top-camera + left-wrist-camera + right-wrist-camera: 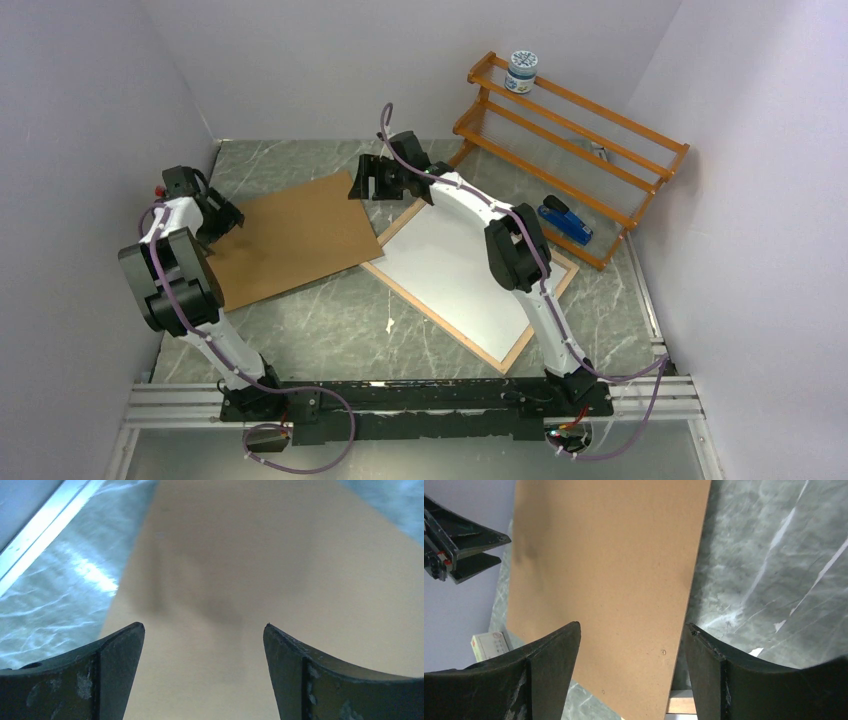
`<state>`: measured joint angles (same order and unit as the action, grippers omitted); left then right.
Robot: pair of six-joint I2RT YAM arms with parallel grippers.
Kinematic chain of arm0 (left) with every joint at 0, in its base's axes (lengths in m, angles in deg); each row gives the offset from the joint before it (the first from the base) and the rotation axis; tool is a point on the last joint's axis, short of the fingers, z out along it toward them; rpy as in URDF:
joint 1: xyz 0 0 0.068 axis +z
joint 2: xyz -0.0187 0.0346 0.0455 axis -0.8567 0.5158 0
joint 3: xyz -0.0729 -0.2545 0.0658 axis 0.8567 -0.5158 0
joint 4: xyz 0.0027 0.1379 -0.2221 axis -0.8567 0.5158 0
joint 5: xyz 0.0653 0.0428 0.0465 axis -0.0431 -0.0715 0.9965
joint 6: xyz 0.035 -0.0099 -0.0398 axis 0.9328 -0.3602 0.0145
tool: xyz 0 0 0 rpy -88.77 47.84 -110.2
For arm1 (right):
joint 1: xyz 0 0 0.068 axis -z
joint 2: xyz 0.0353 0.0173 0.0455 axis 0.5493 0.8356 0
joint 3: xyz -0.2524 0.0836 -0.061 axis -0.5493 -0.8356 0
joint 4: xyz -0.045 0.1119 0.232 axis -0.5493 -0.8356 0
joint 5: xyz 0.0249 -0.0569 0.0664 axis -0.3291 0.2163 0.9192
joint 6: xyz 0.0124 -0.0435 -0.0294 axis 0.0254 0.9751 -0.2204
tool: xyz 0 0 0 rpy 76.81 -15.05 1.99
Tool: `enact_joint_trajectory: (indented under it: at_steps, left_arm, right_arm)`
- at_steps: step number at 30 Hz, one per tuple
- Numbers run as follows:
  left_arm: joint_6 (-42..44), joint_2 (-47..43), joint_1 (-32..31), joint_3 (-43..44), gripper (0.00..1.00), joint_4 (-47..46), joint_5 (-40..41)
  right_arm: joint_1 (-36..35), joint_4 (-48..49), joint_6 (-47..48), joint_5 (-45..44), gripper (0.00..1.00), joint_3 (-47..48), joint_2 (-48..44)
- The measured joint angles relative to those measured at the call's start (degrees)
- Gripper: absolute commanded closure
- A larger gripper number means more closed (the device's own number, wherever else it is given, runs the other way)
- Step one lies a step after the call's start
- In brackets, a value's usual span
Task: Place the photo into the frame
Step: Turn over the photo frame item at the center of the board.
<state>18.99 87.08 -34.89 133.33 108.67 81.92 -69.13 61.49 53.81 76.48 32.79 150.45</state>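
Diagonally, frame (440,321) lying wood-rim up, long axis far-left to near-right

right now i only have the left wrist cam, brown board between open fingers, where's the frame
observer: the frame lies wood rim up, right of the brown board, under the right arm.
operator: photo in it
observer: a white sheet fills it, probably the photo face down; no printed side shows.
operator: and the right gripper
observer: the right gripper is open over the board's far corner.
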Motion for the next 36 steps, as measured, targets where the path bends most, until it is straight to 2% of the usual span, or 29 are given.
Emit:
enact_joint_trajectory:
  at_steps: [5,11,19,26,32,34,36]
  left_arm:
    - [-2.1,2.8,3.6,-0.4,0.06,3.7,2.5]
    - [-3.3,2.8,7.0,-2.3,0.06,3.8,2.3]
    - [-3.2,2.5,8.9,-5.4,0.08,0.9,-3.9]
    - [-3.0,2.6,9.8,-5.4,0.09,-0.1,-7.6]
    - [-2.7,2.6,10.1,-5.4,0.1,-0.5,-8.5]
    - [-2.7,2.6,10.1,-5.5,0.1,-0.7,-9.0]
    - [-2.8,2.6,10.1,-5.5,0.1,-0.9,-9.7]
  right_arm:
    - [-0.4,-3.5,-0.6,1.7,0.22,1.8,3.8]
    - [-0.3,-6.4,-2.1,2.8,0.25,3.5,7.6]
    - [0.0,-6.0,-5.0,9.0,0.29,3.8,8.7]
    - [0.9,1.5,-11.7,18.2,0.37,1.1,9.7]
    - [2.7,14.8,-19.8,23.5,0.58,-3.7,9.9]
    - [3.0,20.9,-23.5,25.5,0.6,-5.9,9.8]
    - [2.9,25.6,-26.6,27.3,0.57,-7.3,9.8]
